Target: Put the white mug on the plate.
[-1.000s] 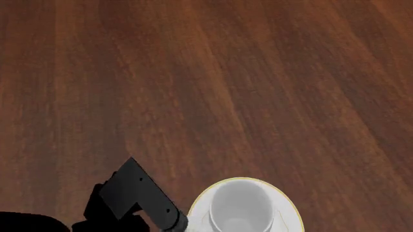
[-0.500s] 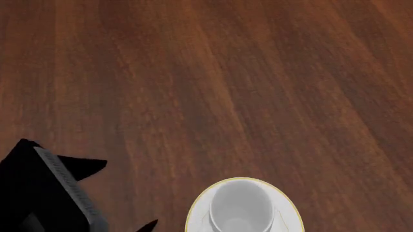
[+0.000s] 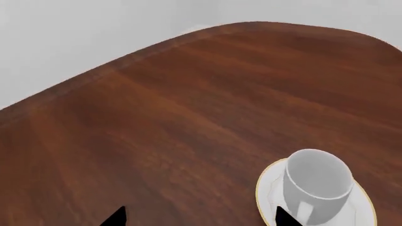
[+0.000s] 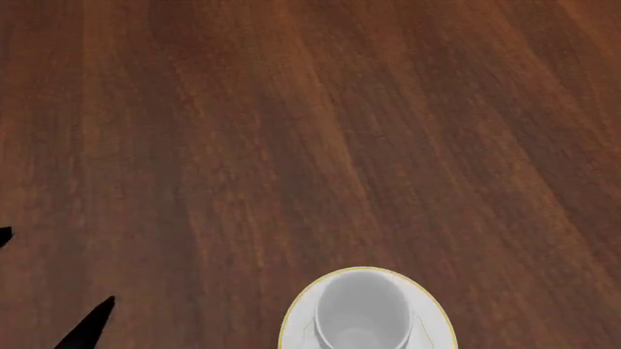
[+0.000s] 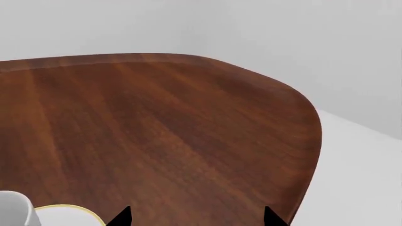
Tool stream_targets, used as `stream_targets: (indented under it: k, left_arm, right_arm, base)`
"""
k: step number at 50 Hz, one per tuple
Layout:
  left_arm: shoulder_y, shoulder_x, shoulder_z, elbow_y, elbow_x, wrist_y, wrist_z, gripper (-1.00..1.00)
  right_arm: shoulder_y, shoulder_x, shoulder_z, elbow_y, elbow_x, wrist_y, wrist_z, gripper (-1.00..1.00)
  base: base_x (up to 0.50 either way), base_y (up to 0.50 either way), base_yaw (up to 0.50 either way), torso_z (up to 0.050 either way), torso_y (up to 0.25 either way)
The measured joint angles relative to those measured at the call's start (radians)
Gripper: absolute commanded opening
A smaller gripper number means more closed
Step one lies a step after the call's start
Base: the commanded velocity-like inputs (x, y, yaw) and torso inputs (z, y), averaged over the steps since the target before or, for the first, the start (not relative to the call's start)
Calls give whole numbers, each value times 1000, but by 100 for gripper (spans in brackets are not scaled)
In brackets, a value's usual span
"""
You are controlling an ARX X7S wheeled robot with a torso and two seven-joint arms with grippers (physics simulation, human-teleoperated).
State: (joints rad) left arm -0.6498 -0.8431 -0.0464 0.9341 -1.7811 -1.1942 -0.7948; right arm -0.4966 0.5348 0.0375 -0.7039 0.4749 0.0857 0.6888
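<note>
The white mug (image 4: 361, 313) stands upright on the plate (image 4: 434, 309) at the near edge of the head view. The left wrist view shows the same mug (image 3: 317, 181), its handle turned toward the camera, on the gold-rimmed plate (image 3: 363, 207). My left gripper (image 3: 199, 220) is open and holds nothing, off to the mug's left; in the head view only the tips of the left gripper (image 4: 46, 280) show at the lower left. My right gripper (image 5: 196, 219) is open and holds nothing, with a bit of the mug (image 5: 16, 209) and the plate (image 5: 69, 217) beside it.
Everything sits on a dark wooden table (image 4: 310, 131). Its rounded far edge (image 3: 125, 59) and its corner (image 5: 301, 103) show in the wrist views, with pale grey floor beyond them.
My left arm has drawn back to the left and nearly out of the head view, leaving only its fingertips. The mug and the plate have not moved.
</note>
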Motion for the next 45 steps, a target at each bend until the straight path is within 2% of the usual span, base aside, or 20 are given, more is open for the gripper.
stream_targets:
  k: [9,16,22,31,45]
  left_arm:
    - [340,1,-285,66,208,97,168,100]
    - [626,10,-400,87,432,266,290,100]
    - [804,43,-457,91,592,385,372,100]
    - [924,62,-486,95,686,468,382,100]
    - [974,30,-494,99,692,526,335,100]
  right_arm:
    - [-10,2,5,-6,0,-2,3,100]
    - [-14,4,6,-9,-1,-2,4,100]
    - [-14,6,6,-13,-1,0,6,100]
    - [-16,7,4,-15,-3,0,7,100]
    - [-36,13,-8,-21,-35,20,21,100]
  base:
    - [0,0,0,0,0]
    - [0,0,0,0,0]
    - [0,0,0,0,0]
    - [0,0,0,0,0]
    - [0,0,0,0,0]
